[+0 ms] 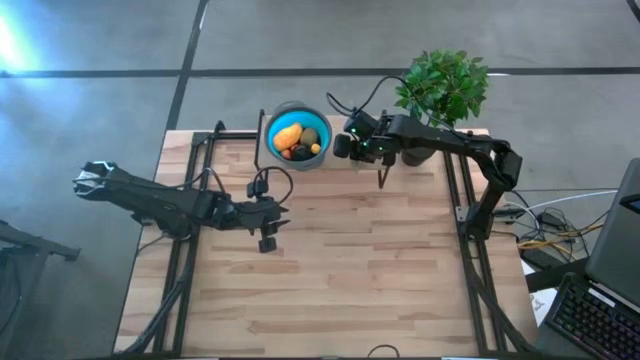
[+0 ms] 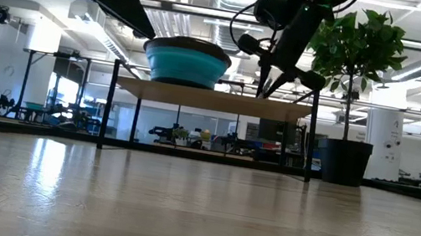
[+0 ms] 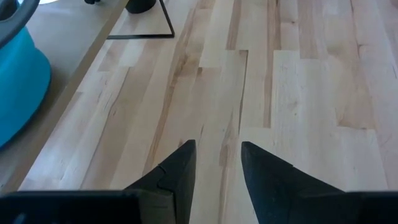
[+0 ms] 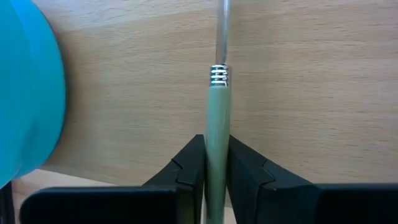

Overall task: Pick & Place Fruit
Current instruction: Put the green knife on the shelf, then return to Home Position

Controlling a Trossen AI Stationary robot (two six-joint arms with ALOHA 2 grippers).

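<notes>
You have the fruit (image 1: pixel 297 139) all sitting in the blue bowl (image 1: pixel 322 116) at the far edge of the tabletop (image 1: pixel 330 270): the long orange-yellow piece (image 1: pixel 287 136) on the left, the olive-brown oval (image 1: pixel 309 135) to its right, the black round one (image 1: pixel 301 152) nearer you, and a small yellow piece (image 1: pixel 316 148) by the right rim. Your right gripper (image 4: pixel 216 163) hangs just right of the bowl, to the left of the potted plant (image 1: pixel 442 88), and its jaws are clenched on the pale green handle of the knife (image 4: pixel 217 118), whose thin metal part runs on past a ribbed silver collar. From table height you see that gripper's fingers pointing down, beside the bowl. Your left gripper (image 3: pixel 217 168) hovers over bare wood at the middle left of the tabletop, well apart from the bowl, its jaws parted a little with nothing between them. A keyboard (image 1: pixel 600 320) lies off the tabletop at the near right.
</notes>
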